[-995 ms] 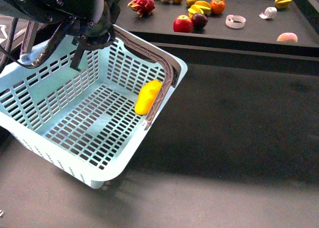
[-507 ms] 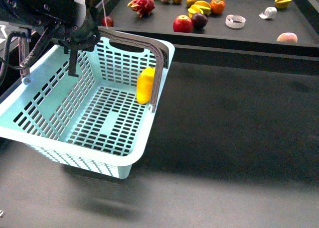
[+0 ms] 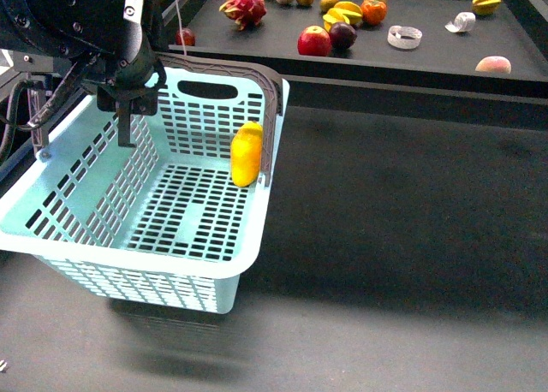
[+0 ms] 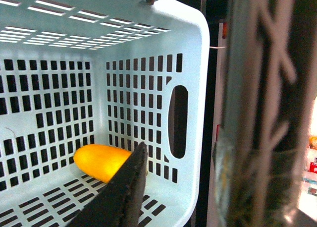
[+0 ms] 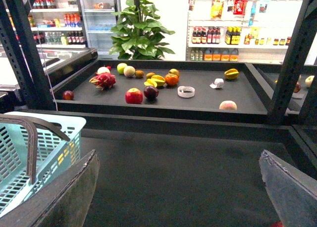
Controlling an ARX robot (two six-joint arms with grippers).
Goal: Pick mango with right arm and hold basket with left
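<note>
The light blue basket (image 3: 171, 268) hangs at the left of the front view, held off the dark counter. The yellow-orange mango (image 3: 247, 154) lies inside it, leaning on the right wall beside a grey-brown handle (image 3: 272, 109). My left gripper (image 3: 125, 109) is shut on the basket at its far left rim. In the left wrist view a dark finger (image 4: 124, 192) crosses in front of the mango (image 4: 99, 160) and the basket wall (image 4: 148, 88). My right gripper (image 5: 181, 187) is open with nothing between its fingers, to the right of the basket (image 5: 59, 147). It is out of the front view.
A raised black tray (image 3: 428, 58) at the back holds loose fruit: a dragon fruit (image 3: 244, 8), a red apple (image 3: 314, 41), a star fruit (image 3: 486, 2), a pink peach (image 3: 493, 64). A roll of tape (image 3: 404, 37) lies there too. Dark counter (image 3: 411, 221) stretches right of the basket.
The basket has swung from a skewed tilt to sit squarer and more level, shifting left. The mango stayed in the same spot along the right wall.
</note>
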